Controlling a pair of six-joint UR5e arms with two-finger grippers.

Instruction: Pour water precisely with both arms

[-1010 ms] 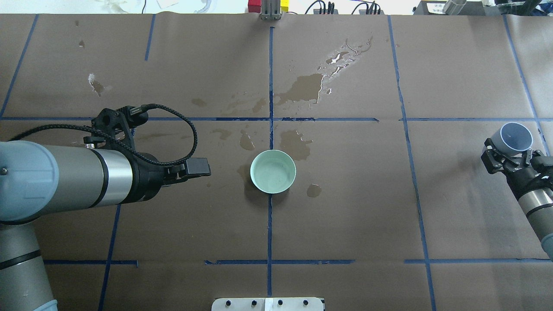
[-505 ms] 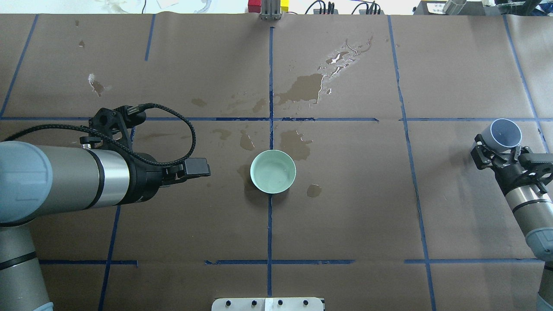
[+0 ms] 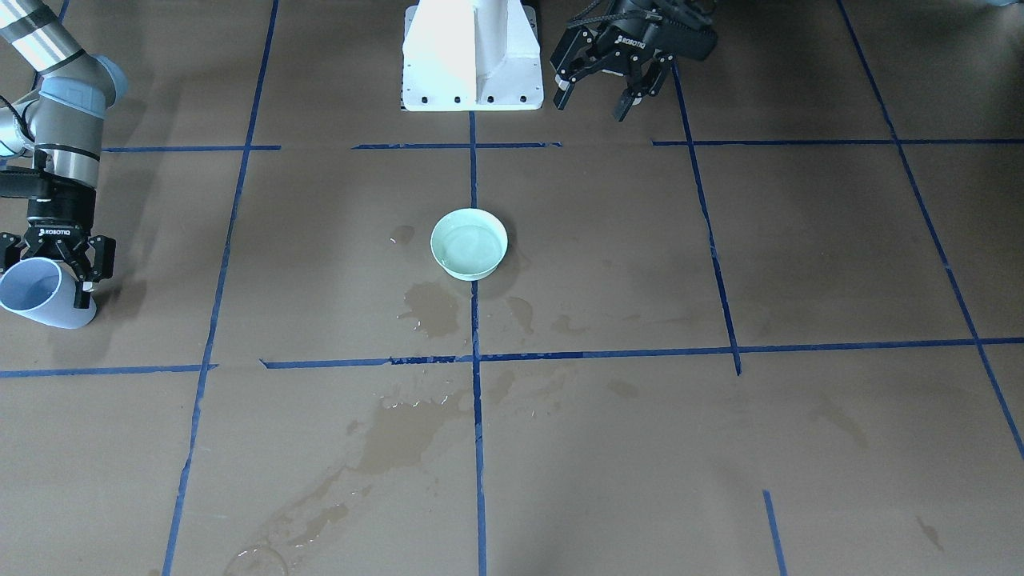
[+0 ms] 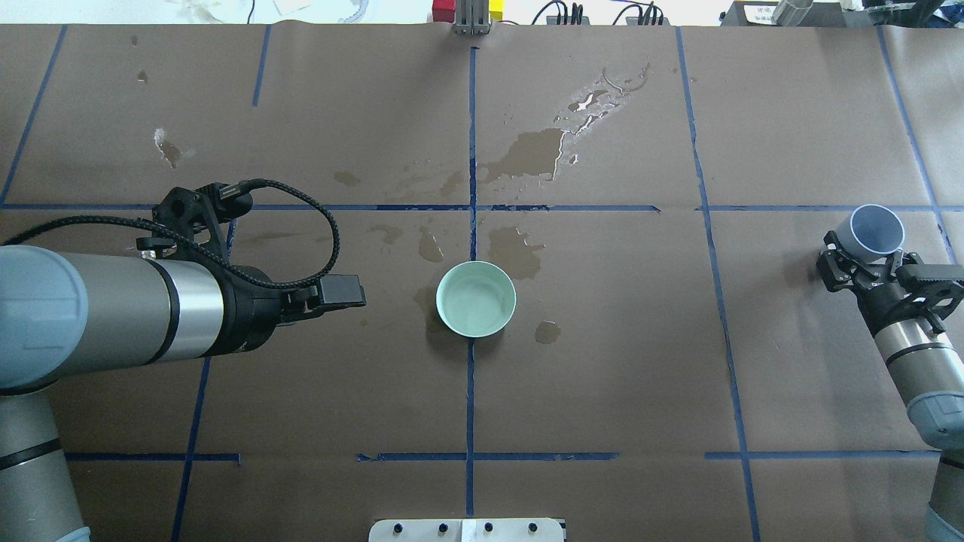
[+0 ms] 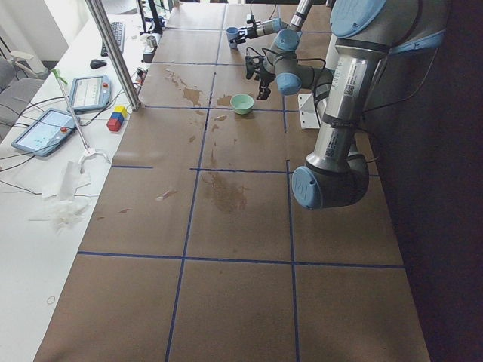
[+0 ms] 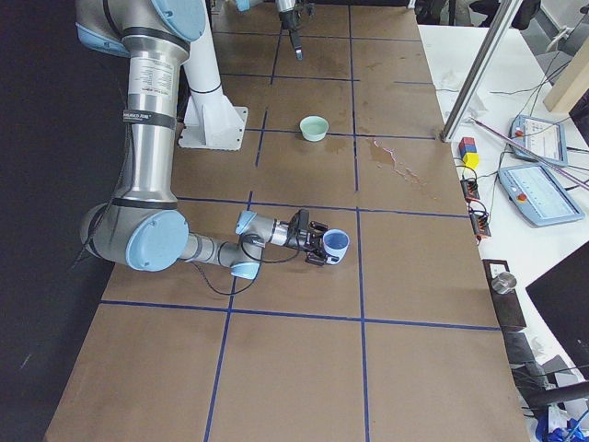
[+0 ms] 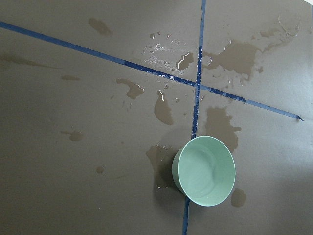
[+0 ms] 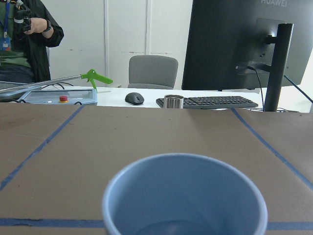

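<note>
A mint-green bowl stands at the table's middle, on a blue tape line; it also shows in the front view and the left wrist view. A little clear water lies glossy in its bottom. My right gripper is shut on a pale blue cup at the table's right end, low over the paper, far from the bowl. The cup fills the right wrist view; I cannot tell what it holds. My left gripper is open and empty, on the bowl's left, nearer the base.
Dark wet stains and small puddles lie on the brown paper beyond and around the bowl. The white pedestal stands at the table's near edge. A metal post and coloured blocks stand at the far edge.
My right gripper has carried the blue cup a little left and away from the robot. The left arm has hardly moved.
</note>
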